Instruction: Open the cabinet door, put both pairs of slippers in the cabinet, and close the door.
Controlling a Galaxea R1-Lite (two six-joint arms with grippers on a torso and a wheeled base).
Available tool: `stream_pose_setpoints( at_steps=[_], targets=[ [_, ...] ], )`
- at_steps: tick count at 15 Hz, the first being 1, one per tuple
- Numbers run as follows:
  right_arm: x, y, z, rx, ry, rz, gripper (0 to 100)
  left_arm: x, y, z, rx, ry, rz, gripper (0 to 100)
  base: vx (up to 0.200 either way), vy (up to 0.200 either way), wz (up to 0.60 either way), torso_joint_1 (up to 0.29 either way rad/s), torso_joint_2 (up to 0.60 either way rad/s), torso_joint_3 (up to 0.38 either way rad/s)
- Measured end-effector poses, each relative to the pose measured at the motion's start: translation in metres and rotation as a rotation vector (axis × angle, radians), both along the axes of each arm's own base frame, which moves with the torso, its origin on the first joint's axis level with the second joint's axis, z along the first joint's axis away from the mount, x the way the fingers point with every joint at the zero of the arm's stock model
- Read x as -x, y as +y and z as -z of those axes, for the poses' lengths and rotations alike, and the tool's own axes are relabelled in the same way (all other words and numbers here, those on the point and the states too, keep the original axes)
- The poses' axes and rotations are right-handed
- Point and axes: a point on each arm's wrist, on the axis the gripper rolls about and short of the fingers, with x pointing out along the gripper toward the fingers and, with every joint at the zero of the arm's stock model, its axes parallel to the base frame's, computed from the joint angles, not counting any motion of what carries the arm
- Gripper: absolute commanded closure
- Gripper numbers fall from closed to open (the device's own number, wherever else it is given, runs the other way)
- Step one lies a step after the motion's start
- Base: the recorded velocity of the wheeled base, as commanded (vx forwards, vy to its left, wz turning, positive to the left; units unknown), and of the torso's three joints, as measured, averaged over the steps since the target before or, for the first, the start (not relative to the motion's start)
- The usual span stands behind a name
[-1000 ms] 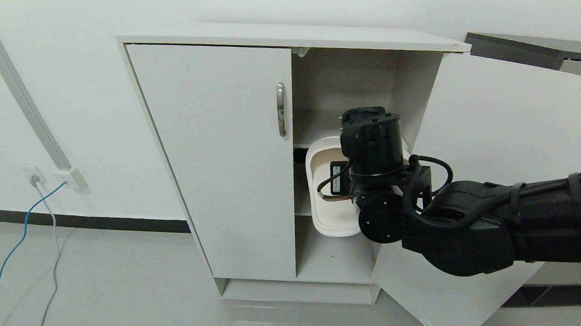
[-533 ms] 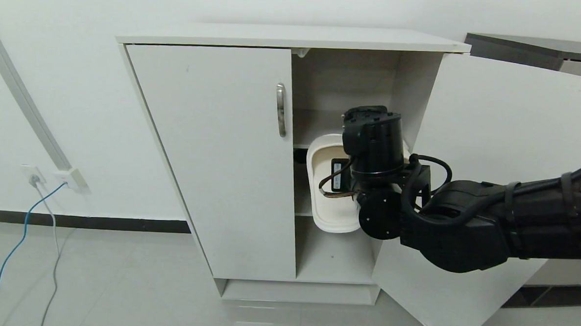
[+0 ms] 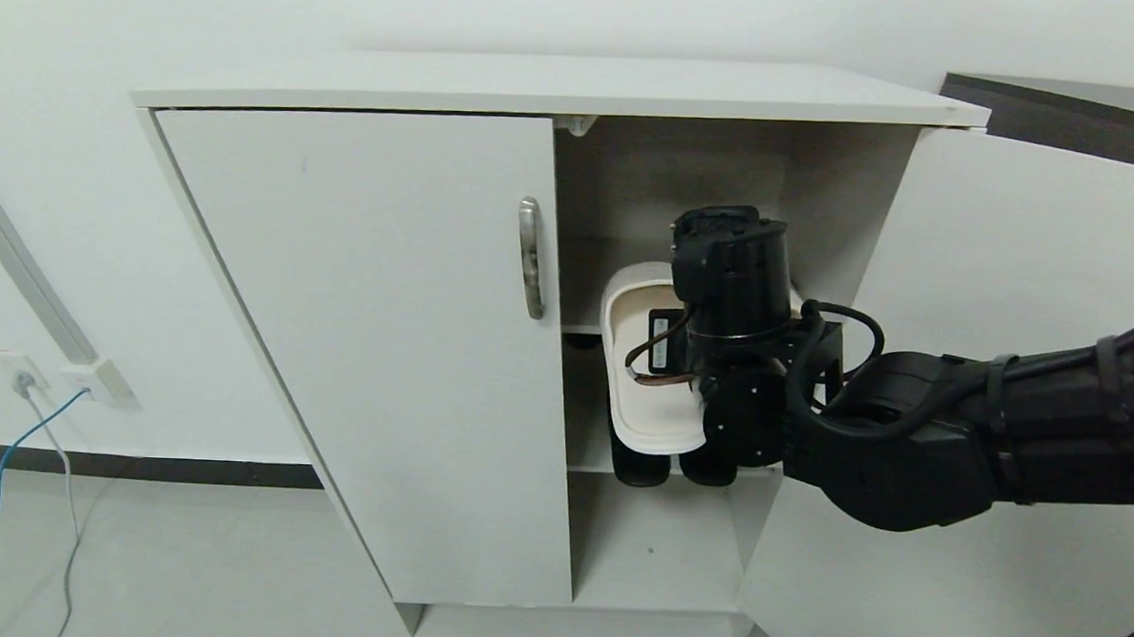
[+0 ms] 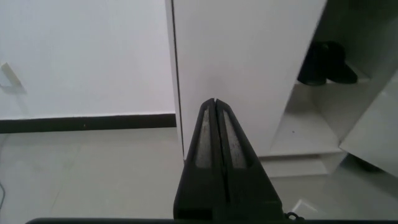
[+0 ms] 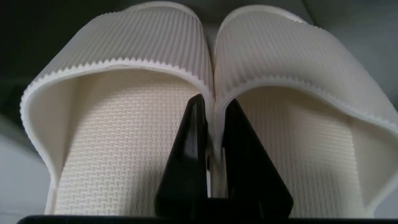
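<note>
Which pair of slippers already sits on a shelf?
The black pair, on a cabinet shelf; the white pair is clamped in the right gripper.

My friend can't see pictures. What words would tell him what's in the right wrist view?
The right tool pinches a pair of cream slippers by their touching inner edges, with one black finger inside each slipper. The ribbed straps arch over bumpy, textured insoles, and the slippers lie side by side.
</note>
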Motion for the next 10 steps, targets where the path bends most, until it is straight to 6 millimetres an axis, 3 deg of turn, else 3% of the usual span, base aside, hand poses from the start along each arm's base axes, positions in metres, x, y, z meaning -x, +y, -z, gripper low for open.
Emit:
stream_pose_setpoints(
  at_steps=[10],
  targets=[
    [-0.019, -0.005, -0.013, -0.006, 0.018, -0.022, 100, 0.0, 0.0, 0.0, 0.006, 0.001, -0.003, 100, 0.0, 0.0, 0.0, 0.0, 0.0, 0.0]
  ],
)
